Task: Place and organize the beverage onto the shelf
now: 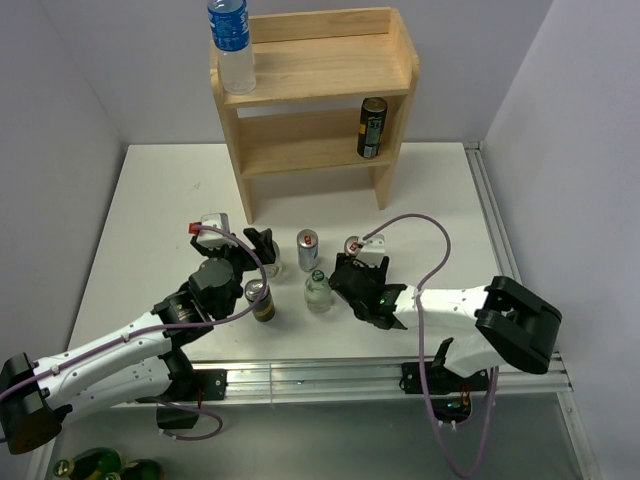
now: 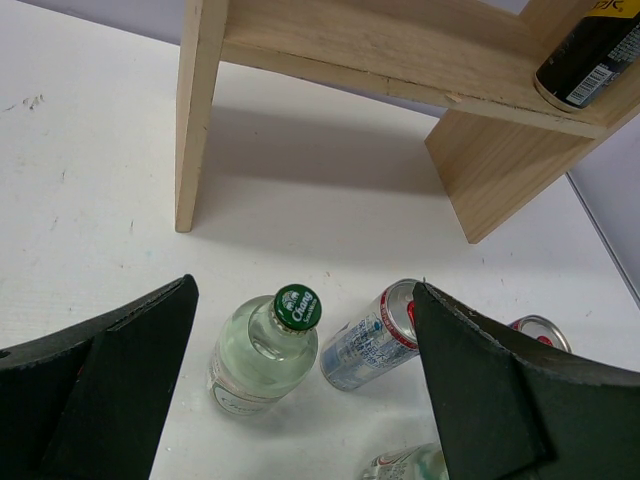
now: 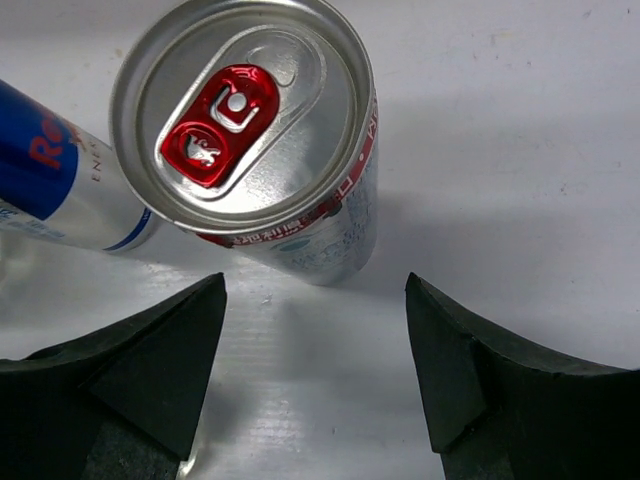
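The light wooden two-tier shelf (image 1: 318,70) stands at the back. A clear water bottle with a blue label (image 1: 231,45) stands on its top tier at the left, and a dark can (image 1: 371,128) stands on the lower tier at the right. My left gripper (image 1: 262,245) (image 2: 305,298) is open, and a green-capped glass bottle (image 2: 262,352) stands below its fingers. My right gripper (image 1: 360,264) (image 3: 315,285) is open just short of a silver can with a red tab (image 3: 245,130) (image 1: 353,245). Neither gripper holds anything.
On the table between the arms stand a blue-and-silver can (image 1: 307,250) (image 2: 375,335), a second green-capped glass bottle (image 1: 318,290) and a dark can (image 1: 260,300). The shelf's side panels (image 2: 198,110) stand just beyond them. A metal rail (image 1: 330,375) runs along the near edge.
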Available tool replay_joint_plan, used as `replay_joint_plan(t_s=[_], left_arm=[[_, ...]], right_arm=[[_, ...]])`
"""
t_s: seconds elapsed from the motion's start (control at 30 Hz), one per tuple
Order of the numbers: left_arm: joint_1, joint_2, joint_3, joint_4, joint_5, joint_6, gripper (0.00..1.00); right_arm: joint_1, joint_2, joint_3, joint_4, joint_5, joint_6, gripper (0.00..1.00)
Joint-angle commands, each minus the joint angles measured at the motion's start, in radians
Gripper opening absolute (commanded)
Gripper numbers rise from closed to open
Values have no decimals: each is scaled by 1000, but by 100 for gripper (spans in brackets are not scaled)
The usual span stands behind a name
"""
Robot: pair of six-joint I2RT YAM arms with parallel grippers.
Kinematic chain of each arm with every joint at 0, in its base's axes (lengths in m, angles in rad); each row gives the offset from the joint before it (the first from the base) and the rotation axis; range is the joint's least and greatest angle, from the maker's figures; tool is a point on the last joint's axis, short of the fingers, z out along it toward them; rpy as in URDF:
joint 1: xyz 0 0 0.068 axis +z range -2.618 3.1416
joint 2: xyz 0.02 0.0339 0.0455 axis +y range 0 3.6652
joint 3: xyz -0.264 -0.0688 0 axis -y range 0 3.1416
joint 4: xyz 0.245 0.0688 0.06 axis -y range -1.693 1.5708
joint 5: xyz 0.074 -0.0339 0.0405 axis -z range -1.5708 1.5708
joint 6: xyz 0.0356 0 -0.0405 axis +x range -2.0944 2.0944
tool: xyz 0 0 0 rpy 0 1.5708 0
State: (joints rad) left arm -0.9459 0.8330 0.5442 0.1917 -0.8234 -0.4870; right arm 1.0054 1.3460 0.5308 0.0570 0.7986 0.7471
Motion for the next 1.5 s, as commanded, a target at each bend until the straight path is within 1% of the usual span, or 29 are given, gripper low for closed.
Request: replay_joint_plan(t_s=[0.0,0.33,0.53,0.63,0.67,0.73,0.77,0.83,0.87,0.93,0.97,1.07,1.13,1.27,1.3,1.4,1.43,1.47], left_arm=[[2,-5,0,22,13,-1,96],[2,-9,0,22,18,-2,96],[2,-12,0,20,24,-5,96],[2,-9,0,20,26,-5,96],[2,-6,2,17,24,-7,96],[2,-6,2,17,27,-7,96],[2,-6,2,18,27,-7,96],[2,-6,0,20,27,-7,96],[2,-8,2,20,26,-5,96],[2,-8,2,17,26,-5,96],[2,-8,2,17,24,-5,96],[2,-9,0,17,24,-5,96],[2,-9,0,17,23,-4,96],[2,-8,2,15,23,-4,96],[2,-9,0,15,23,-7,96],[2,-12,0,15,24,-5,96],[2,-12,0,15,24,-4,96],[2,-12,2,14,24,-4,96]], right_arm=[[-5,47,49,93,71,-11,79],[-24,165,90,164,149,-26,79],[-44,228,106,211,192,-31,77],[-62,258,124,214,205,-31,74],[-70,265,133,214,208,-31,71],[-79,281,139,219,212,-31,68],[-83,286,149,222,217,-32,63],[-93,300,161,225,218,-37,57],[-97,303,163,227,220,-41,50],[-102,306,164,234,217,-48,42],[-102,306,167,233,214,-51,34],[-103,260,166,202,206,-45,22],[-99,222,163,164,205,-43,18],[-79,87,193,35,235,-51,4],[-74,21,201,5,234,-73,4],[-70,-88,273,-49,180,-192,0],[-73,-106,343,-86,179,-212,0],[-73,-123,377,-104,165,-260,0]])
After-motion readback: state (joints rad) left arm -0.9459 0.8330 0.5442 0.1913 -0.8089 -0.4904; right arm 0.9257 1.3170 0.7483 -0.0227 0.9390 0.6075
